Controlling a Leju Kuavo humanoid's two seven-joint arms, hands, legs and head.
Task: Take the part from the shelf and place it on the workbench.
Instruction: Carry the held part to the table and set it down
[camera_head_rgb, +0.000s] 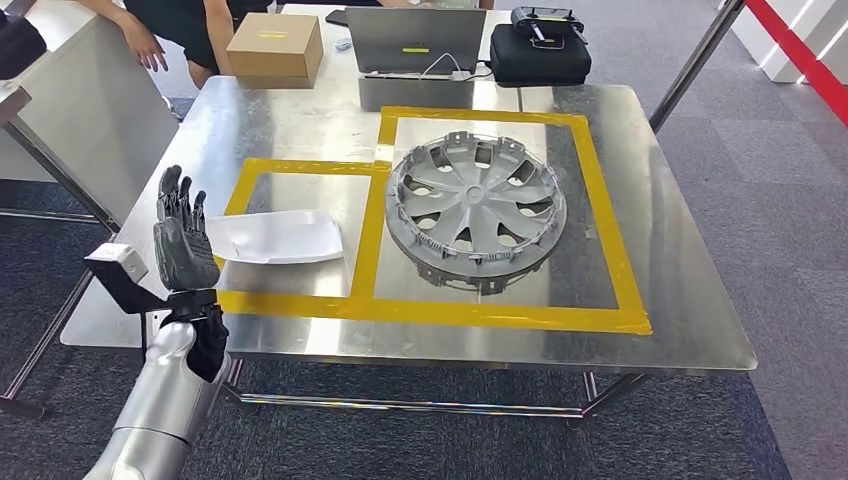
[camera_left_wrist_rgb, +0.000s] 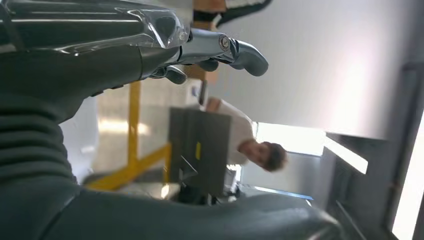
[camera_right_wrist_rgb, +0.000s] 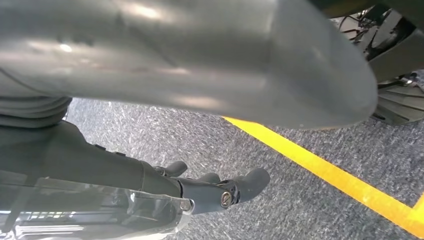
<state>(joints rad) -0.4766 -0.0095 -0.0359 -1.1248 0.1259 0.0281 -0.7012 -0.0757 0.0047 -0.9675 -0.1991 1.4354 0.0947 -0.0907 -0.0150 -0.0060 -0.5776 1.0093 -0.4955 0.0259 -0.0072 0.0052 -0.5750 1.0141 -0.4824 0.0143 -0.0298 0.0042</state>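
With the white part (camera_head_rgb: 275, 238) lying on the bench (camera_head_rgb: 300, 125), the empty, spread left hand (camera_head_rgb: 183, 238) should withdraw straight, clear of it.

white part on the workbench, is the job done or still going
Looks nearly done. The white part lies flat inside the smaller yellow-taped box on the workbench, beside the wheel cover. The left hand is empty, fingers apart, by the part's edge. The right hand hangs over carpet, holding nothing. Nothing visibly left.
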